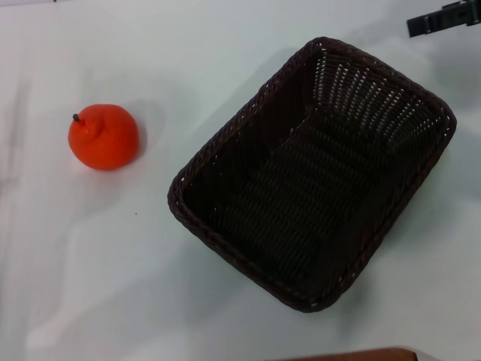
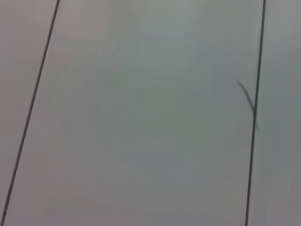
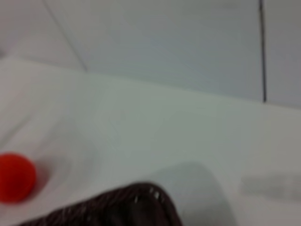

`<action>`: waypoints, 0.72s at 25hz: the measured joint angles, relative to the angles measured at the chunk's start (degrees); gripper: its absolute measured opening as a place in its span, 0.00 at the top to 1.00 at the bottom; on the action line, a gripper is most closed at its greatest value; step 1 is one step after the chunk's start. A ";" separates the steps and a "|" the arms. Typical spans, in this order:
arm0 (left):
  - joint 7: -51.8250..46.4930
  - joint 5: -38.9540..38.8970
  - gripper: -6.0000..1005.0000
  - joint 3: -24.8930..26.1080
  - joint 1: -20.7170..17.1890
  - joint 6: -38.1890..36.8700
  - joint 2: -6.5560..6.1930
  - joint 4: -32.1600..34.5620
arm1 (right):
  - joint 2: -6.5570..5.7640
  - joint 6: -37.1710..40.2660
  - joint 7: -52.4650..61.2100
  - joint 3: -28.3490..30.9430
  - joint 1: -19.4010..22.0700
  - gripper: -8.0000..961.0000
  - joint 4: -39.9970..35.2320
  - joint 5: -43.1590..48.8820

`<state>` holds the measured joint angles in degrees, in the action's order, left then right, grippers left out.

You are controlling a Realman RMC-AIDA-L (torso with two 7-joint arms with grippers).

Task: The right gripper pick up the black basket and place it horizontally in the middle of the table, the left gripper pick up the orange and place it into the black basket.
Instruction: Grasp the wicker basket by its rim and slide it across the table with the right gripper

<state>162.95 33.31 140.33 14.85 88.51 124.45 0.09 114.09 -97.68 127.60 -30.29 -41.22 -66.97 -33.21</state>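
Dark woven black basket [image 1: 312, 177] sits empty, skewed; right gripper [image 1: 443, 19] barely visible, empty, jaw opening unclear

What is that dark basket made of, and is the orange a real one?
The black basket looks like woven wicker, or plastic made to look like it: dark brown-black strands, a braided rim, and side walls with gaps you can see through. The orange has smooth, very bright, even skin and a short dark stem; it may be a plastic model, but I cannot tell for sure.
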 joint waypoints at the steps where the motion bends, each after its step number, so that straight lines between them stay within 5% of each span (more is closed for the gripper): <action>1: 0.00 0.00 0.08 0.03 -0.03 0.00 0.00 0.00 | 0.01 -0.55 0.57 -0.51 -0.56 0.02 -0.02 1.06; 18: 0.00 0.08 0.09 -0.07 -0.09 0.00 0.00 -0.09 | 1.15 6.24 6.18 -11.23 -1.67 0.02 9.35 4.50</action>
<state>162.95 33.40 140.26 14.76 88.51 124.45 0.00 115.25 -91.43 133.78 -41.52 -42.89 -57.62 -28.71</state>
